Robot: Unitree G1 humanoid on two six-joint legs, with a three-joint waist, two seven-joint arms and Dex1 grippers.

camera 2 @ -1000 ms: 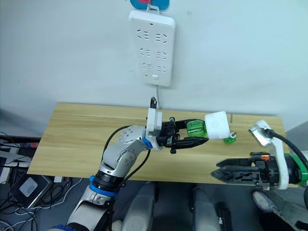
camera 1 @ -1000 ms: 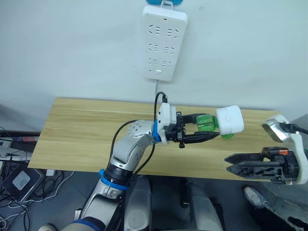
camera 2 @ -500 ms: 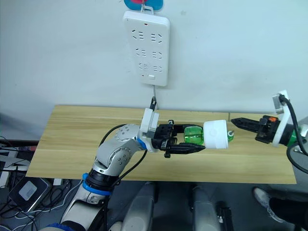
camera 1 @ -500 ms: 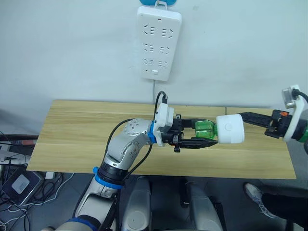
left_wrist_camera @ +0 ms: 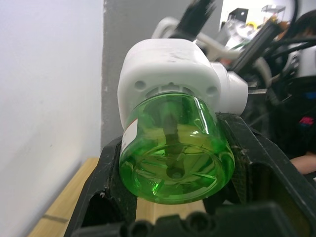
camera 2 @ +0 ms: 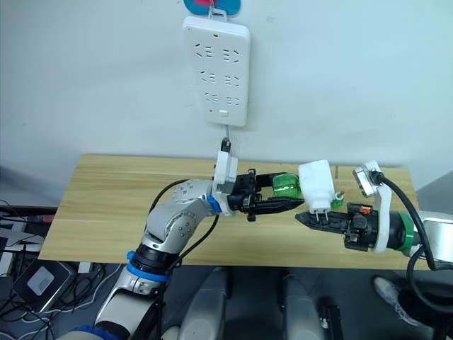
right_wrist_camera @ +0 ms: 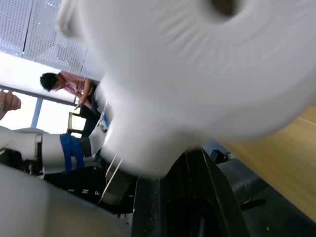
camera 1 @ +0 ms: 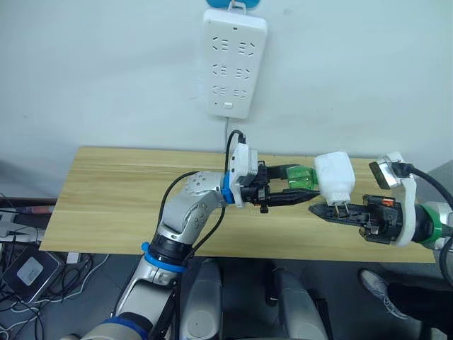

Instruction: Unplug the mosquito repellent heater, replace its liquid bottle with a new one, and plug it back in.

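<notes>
Mosquito repellent heater (camera 1: 333,177) held above worktop (camera 1: 113,198), unplugged; left pincer (camera 1: 303,191) clenched on green bottle (camera 1: 302,178); right pincer (camera 1: 322,210) at heater's 6 o'clock, grip unclear; steady heater body, twist bottle off squarely.

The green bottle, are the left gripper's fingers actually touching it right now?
Touching. The left wrist view shows the green bottle pressed between the left gripper's black fingers on both sides.

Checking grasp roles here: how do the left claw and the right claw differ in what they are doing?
The left claw is shut on the green bottle; the right claw sits under the white mosquito repellent heater, its grip unclear. The left reaches from the table's middle, the right from its right end. Both meet at the same unit.
</notes>
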